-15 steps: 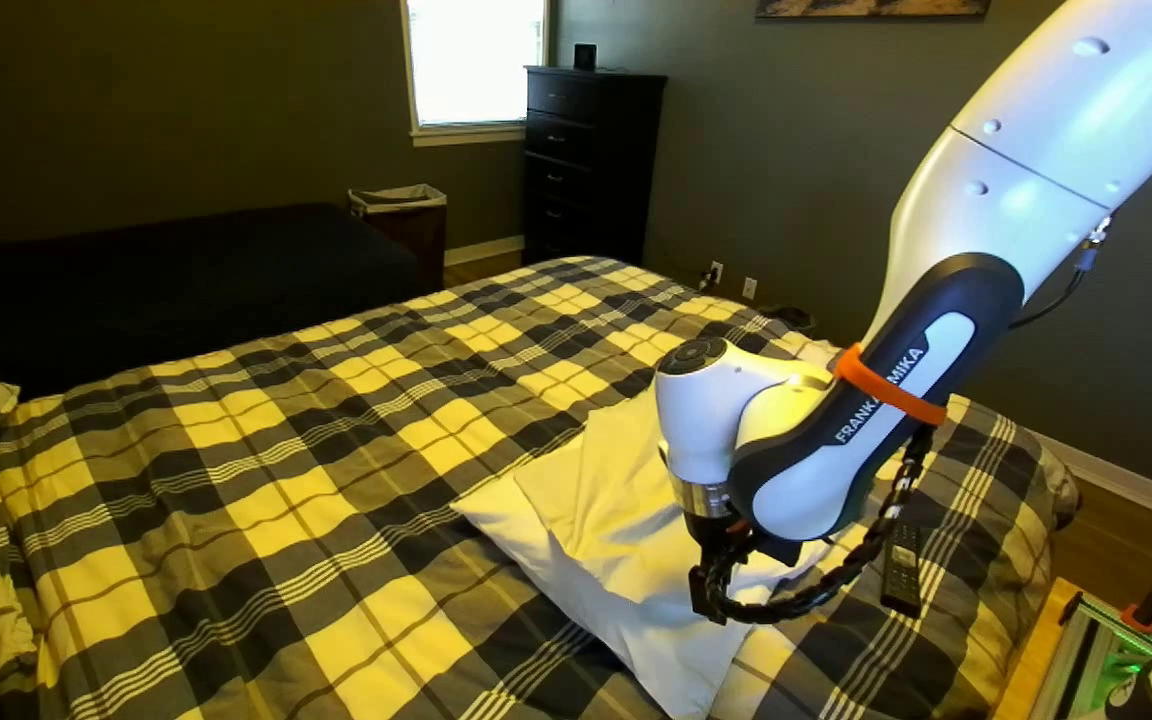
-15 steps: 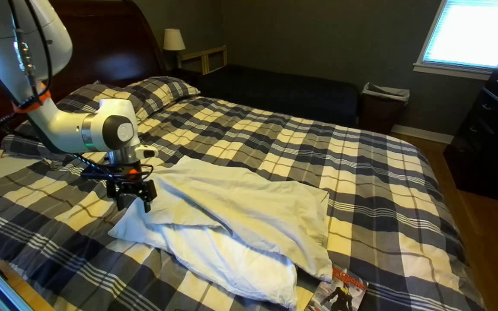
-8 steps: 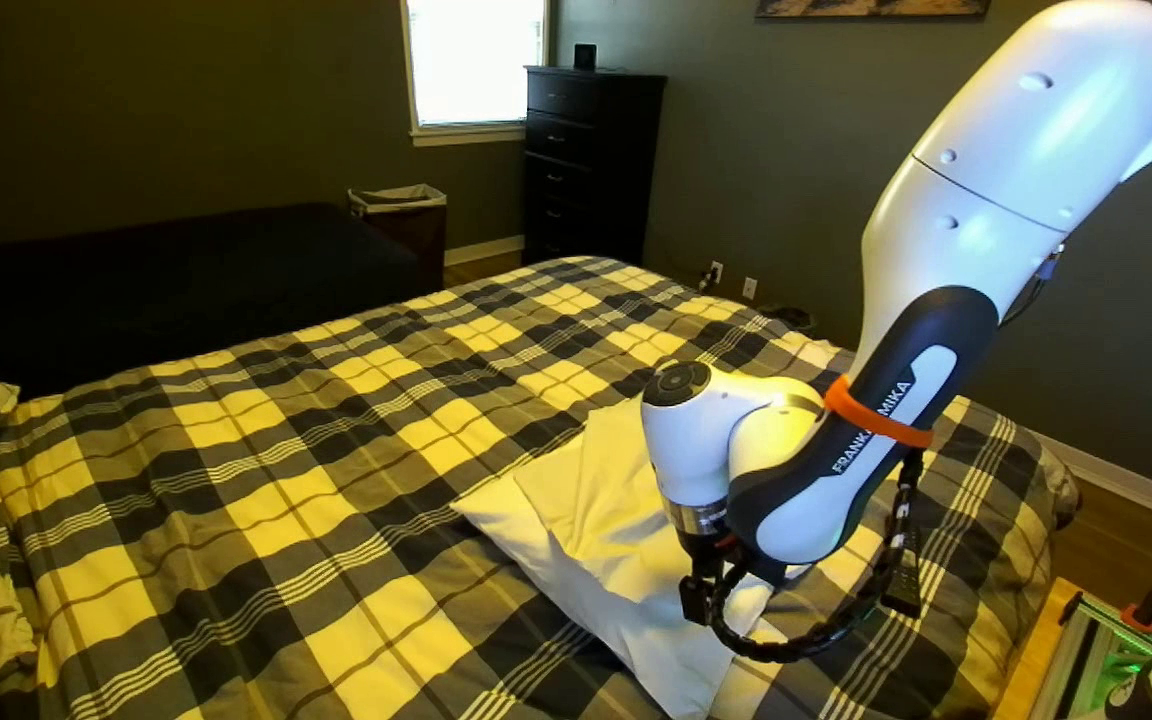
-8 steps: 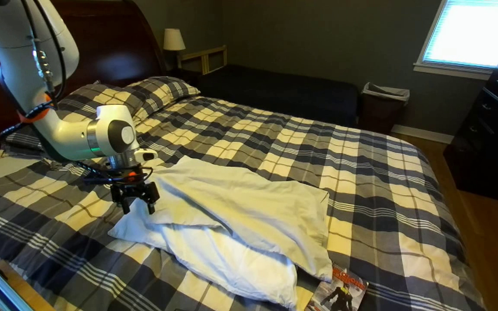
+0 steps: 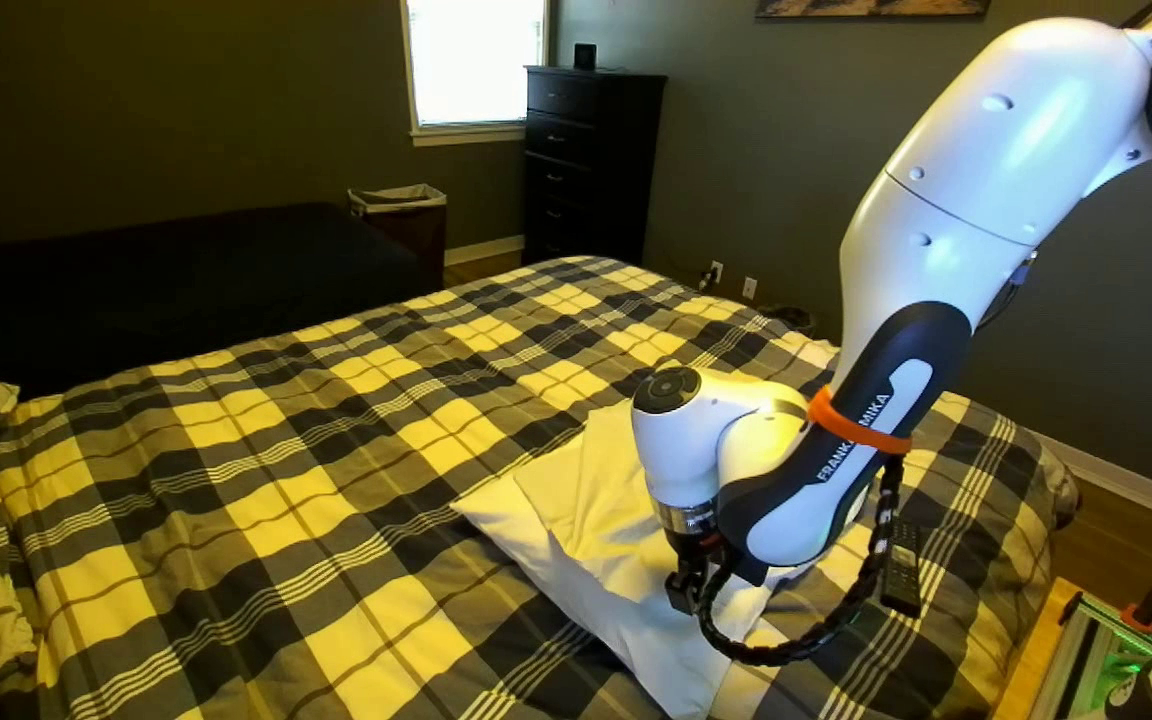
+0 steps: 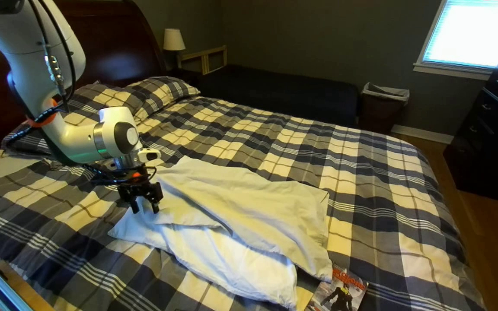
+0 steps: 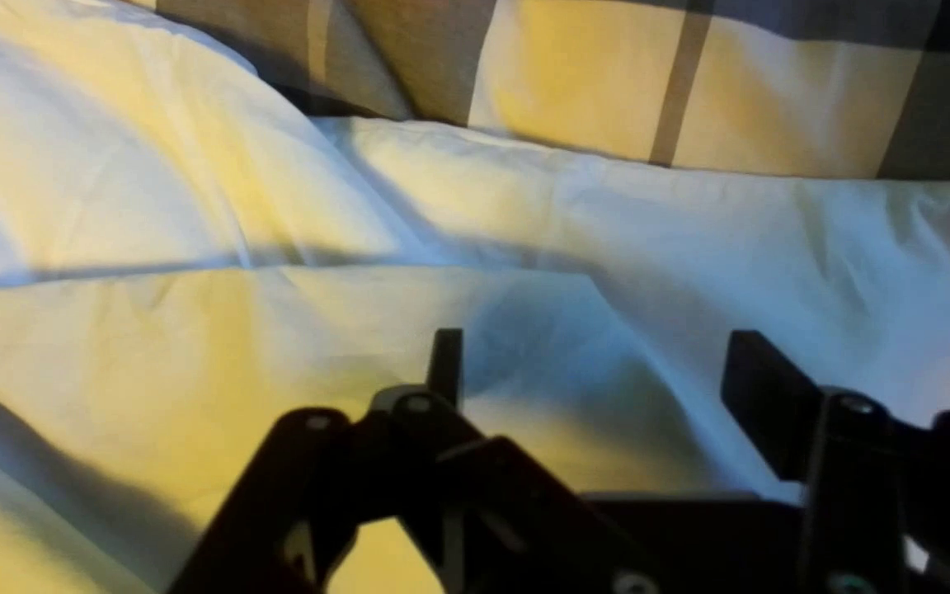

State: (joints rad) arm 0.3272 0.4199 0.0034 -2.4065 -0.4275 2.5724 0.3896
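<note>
The pincer [image 7: 594,351] is spread apart, empty. Below, the white cloth [image 6: 249,207] lies wrinkly on the bed [image 6: 275,147], not grabbed yet.

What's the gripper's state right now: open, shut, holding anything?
Gripper: open, jaws apart over the white cloth, nothing held; whether it touches the cloth cannot be told.
</note>
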